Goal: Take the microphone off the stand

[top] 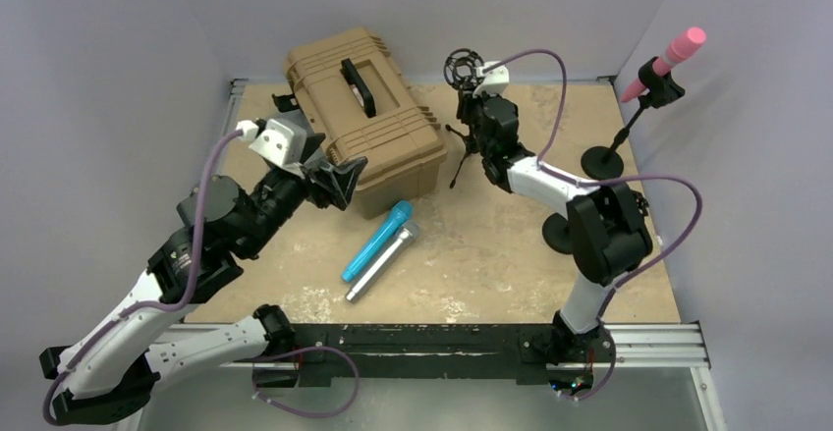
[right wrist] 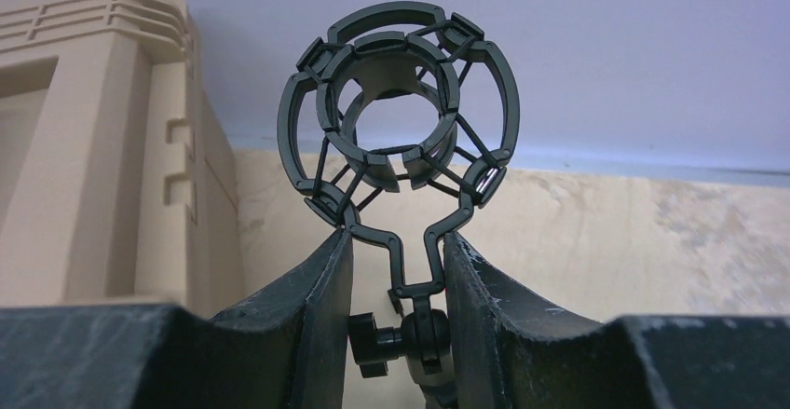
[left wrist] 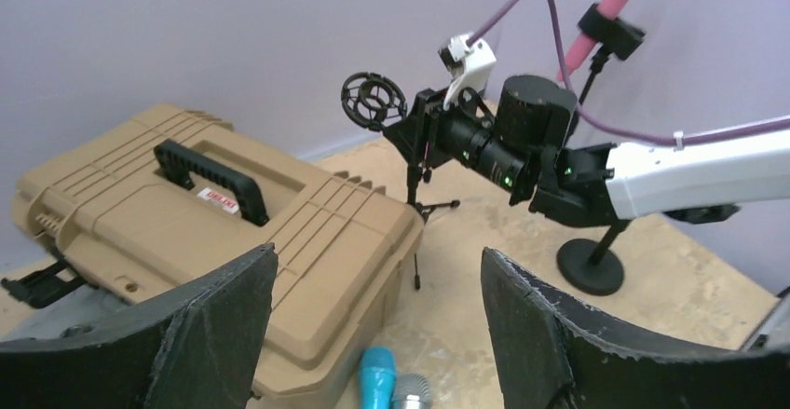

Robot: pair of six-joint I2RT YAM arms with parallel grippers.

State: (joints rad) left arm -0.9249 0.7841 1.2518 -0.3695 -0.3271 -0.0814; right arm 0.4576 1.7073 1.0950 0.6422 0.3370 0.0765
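Between the inner faces of the right pincer [right wrist: 399,251] sits the thin neck of a black shock mount [right wrist: 292,134]. The pincer is closed to a narrow gap, and both pads [right wrist: 317,306] press on that neck. The mount's double ring rises just above the fingertips and holds no microphone (wall and table show through its centre). Directly under this pincer are the thin legs of the tripod stand [top: 460,161] that carries the mount.

Well off to the right of the right pincer and set apart from it, a pink microphone [top: 678,53] sits tilted in the clip of a straight stand [top: 629,132] with a round base.

The left pincer [left wrist: 377,252] is spread wide with nothing between its pads, and it hangs in the air. Immediately beyond it, and partly under its left pad, is a closed tan case [top: 363,117] with a black handle. Just below its fingertips, beside the case's near corner, two more microphones lie flat on the table [top: 491,254]. These are a blue microphone [top: 376,242] and a silver microphone [top: 383,262], side by side and touching, with their heads toward the pincer. Neither pincer touches them
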